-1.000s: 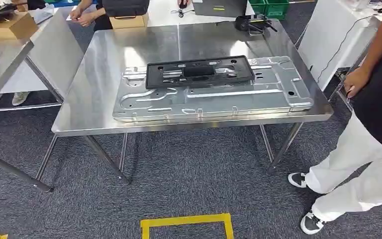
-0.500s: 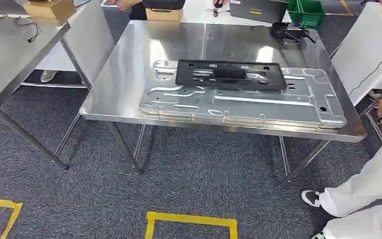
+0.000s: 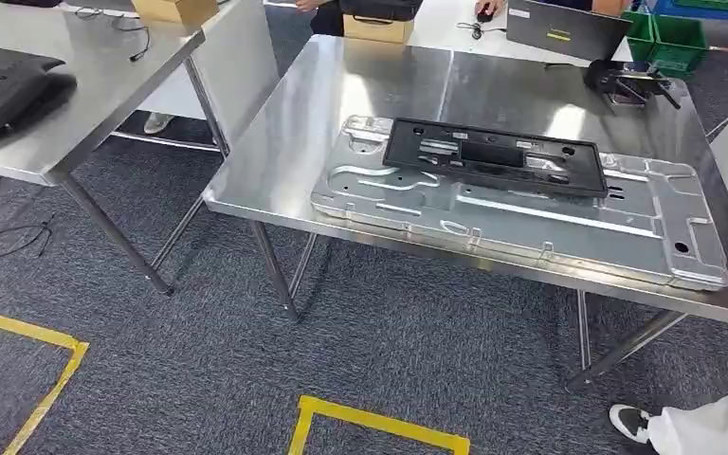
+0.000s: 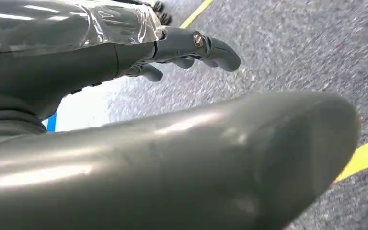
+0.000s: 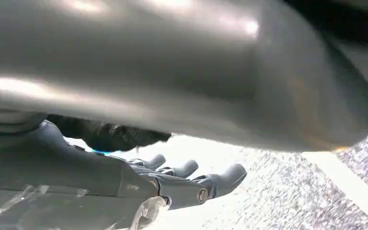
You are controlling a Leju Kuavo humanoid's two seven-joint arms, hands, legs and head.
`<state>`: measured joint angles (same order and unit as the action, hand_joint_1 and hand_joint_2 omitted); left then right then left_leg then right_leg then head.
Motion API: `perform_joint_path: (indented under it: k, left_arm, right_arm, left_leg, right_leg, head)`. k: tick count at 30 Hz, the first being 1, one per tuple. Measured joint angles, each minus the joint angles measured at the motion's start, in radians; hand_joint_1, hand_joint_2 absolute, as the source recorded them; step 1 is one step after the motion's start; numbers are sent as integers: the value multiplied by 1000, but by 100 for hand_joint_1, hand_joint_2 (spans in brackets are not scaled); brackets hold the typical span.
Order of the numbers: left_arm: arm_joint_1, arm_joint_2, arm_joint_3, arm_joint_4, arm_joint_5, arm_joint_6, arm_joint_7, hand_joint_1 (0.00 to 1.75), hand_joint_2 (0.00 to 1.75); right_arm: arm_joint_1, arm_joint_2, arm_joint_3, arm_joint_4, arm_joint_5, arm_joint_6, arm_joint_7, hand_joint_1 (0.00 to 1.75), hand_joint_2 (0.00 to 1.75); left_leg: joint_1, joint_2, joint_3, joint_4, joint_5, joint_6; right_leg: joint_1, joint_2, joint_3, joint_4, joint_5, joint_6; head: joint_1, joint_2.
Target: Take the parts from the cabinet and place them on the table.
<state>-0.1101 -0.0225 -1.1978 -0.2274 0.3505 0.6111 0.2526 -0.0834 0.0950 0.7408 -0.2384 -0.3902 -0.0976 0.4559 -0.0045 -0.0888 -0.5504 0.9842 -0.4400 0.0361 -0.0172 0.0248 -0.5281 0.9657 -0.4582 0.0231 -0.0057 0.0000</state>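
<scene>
Grey carpet [image 3: 417, 351] — yellow tape [image 3: 379, 422] — steel tables [image 3: 275, 161]

person [image 3: 692, 427] cut off by the frame corner.

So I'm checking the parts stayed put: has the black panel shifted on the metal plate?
No. The black panel lies along the same far edge of the metal plate; the whole view shifted because the camera turned.

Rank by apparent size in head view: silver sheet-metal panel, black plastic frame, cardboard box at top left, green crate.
1. silver sheet-metal panel
2. black plastic frame, lying on the panel
3. green crate and cardboard box: the box cut off by the picture's top edge and both farther away, so unranked.
</scene>
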Motion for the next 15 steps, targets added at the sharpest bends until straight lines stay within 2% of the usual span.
perform_joint_path:
  k: [1,2,4,5,6,7,8,9,10,11,13,14,15]
  left_arm:
    - [-1,0,1,0,12,1,-5,0,0]
    - [-4,0,2,0,25,1,-13,0,0]
    - [-3,3,12,0,80,1,-46,0,0]
    - [0,4,21,0,107,1,-59,0,0]
    - [3,8,32,0,126,4,-68,0,0]
    - [4,12,41,0,135,9,-74,0,0]
    - [6,16,48,0,139,12,-78,0,0]
    - [6,21,56,0,143,15,-79,0,0]
    - [4,22,62,0,151,18,-79,0,0]
    - [3,24,71,0,162,20,-79,0,0]
    - [6,26,87,0,179,21,-81,0,0]
    - [9,26,93,0,182,21,-81,0,0]
    - [10,26,100,0,190,22,-81,0,0]
  right_arm:
    - [1,-1,0,0,0,-3,-2,0,0]
    - [2,-1,0,1,2,-4,-3,0,0]
    - [3,-2,2,2,14,-8,-7,0,0]
    - [3,-3,4,3,19,-8,-10,0,0]
    - [3,-3,8,3,24,-8,-12,0,0]
    - [2,-3,14,3,29,-8,-15,0,0]
    - [2,-3,19,3,35,-8,-18,0,0]
    - [1,-3,24,4,46,-8,-21,0,0]
    - [0,-5,29,5,57,-8,-26,0,0]
    - [-2,-6,33,6,64,-10,-31,0,0]
    - [-4,-9,46,6,64,-23,-42,0,0]
    - [-5,-10,48,6,64,-28,-45,0,0]
    - [-7,-12,48,6,62,-31,-48,0,0]
  left_leg:
    - [-2,36,-23,44,-30,-8]
    - [2,56,-60,120,-69,-15]
    - [8,71,-143,285,-135,-25]
    - [11,73,-162,322,-135,-28]
    - [14,74,-154,300,-114,-29]
    - [15,77,-120,234,-76,-28]
    - [15,87,-69,134,-29,-26]
    - [14,109,-19,37,9,-22]
    - [4,145,3,-14,5,-12]
    - [1,129,1,-16,9,-7]
    - [-3,120,-5,-12,5,0]
    - [-2,115,-4,-18,8,7]
    - [9,106,5,-26,15,15]
  right_leg:
    - [-1,-8,0,0,-2,-8]
    - [0,-20,1,0,-4,-10]
    - [0,-43,0,0,-6,-11]
    - [0,-52,1,0,-7,-11]
    - [0,-61,2,0,-9,-10]
    - [0,-68,6,0,-11,-8]
    - [0,-75,10,0,-13,-5]
    - [0,-80,15,0,-16,-2]
    - [7,-85,18,1,-20,4]
    - [8,-88,18,2,-23,9]
    - [6,-96,21,-2,-24,18]
    - [7,-102,25,-5,-24,26]
    - [1,-89,24,1,-33,33]
  head:
    - [-6,0]
    - [-6,0]
    - [-6,0]
    - [-6,0]
    - [-6,0]
    - [-6,0]
    - [-6,0]
    - [-6,0]
    - [-6,0]
    - [-5,0]
    - [-5,0]
    - [-5,0]
    - [-5,0]
